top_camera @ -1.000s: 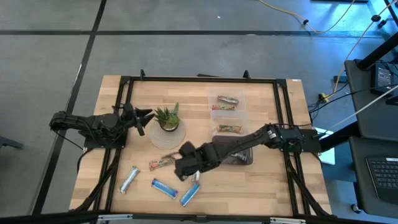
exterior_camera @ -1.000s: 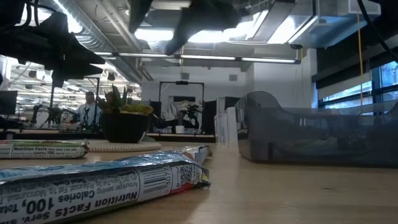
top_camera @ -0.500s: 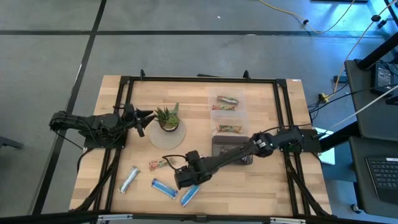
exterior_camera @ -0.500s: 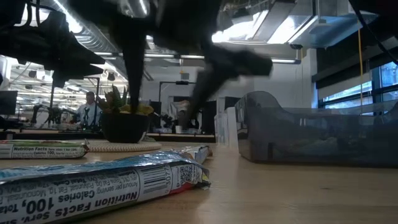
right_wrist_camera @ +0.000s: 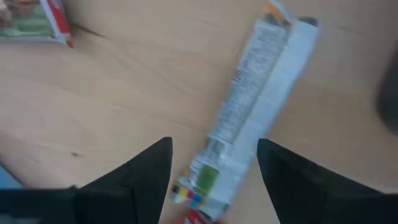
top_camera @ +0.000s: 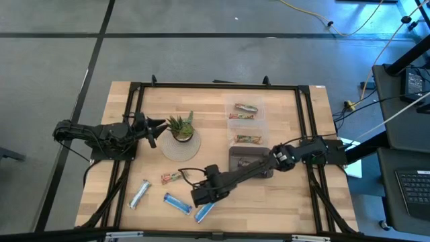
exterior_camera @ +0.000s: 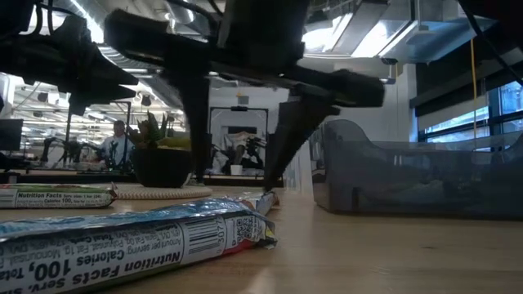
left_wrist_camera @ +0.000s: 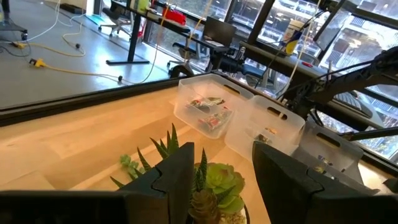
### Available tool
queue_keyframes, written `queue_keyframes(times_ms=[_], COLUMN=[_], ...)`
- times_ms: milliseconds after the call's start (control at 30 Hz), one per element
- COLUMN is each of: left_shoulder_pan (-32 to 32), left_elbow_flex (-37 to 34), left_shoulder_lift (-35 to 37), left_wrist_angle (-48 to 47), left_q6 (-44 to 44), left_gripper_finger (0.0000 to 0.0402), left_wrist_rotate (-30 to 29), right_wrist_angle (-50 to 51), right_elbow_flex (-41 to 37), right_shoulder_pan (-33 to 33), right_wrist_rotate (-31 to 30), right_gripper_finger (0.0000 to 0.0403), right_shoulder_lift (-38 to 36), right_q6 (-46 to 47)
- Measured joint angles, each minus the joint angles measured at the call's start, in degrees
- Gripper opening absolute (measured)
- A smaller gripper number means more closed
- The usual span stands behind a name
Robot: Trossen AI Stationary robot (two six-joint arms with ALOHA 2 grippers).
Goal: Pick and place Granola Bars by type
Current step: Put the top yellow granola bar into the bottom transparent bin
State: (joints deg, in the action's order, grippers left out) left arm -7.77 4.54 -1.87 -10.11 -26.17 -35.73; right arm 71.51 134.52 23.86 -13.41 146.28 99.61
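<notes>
You have bare wood along the front right of the light wooden tabletop (top_camera: 295, 202). Toward the front left corner, wrapped bars crowd the surface, with the right gripper (top_camera: 201, 197) low over a silvery-white bar. The potted green plant (top_camera: 181, 128) blocks the left middle.

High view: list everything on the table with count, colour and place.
Table: one, light wood, black frame.
Potted plant: one, green, left of centre, on a pale round mat.
Clear bins: two, in a row right of centre.
Dark bin: one, at the near end of that row.
Binned bars: at least three, inside the clear bins.
Loose bars: five, near-left area: silvery-white bar, green-tan bar, blue bar, second blue bar, second silvery-white bar.
Left gripper: open, beside the plant.
Right gripper: open, fingers either side of the second silvery-white bar.
</notes>
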Motion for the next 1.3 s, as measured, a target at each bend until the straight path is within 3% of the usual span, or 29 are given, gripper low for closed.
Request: queue_keyframes(times_ms=[133,333,1000,1300], left_shoulder_pan=[0.0,0.0,0.0,0.0], left_elbow_flex=[0.0,0.0,0.0,0.0], left_shoulder_lift=[0.0,0.0,-0.9,-0.9], left_wrist_angle=[0.0,0.0,0.0,0.0], left_q6=[1.6,2.1,1.9,1.9], left_gripper_finger=[0.0157,0.0157,0.0157,0.0157], left_wrist_rotate=[0.0,0.0,1.4,1.4], right_wrist_angle=[3.2,-1.0,-1.1,0.2], right_elbow_flex=[0.0,0.1,0.2,0.1], right_shoulder_pan=[0.1,-0.2,-0.3,-0.4], right_wrist_rotate=[1.3,1.0,1.5,2.7], right_gripper_finger=[0.0239,0.0239,0.0236,0.0145], right_shoulder_lift=[0.0,1.7,3.1,3.2], right_q6=[2.3,2.0,0.6,-0.8])
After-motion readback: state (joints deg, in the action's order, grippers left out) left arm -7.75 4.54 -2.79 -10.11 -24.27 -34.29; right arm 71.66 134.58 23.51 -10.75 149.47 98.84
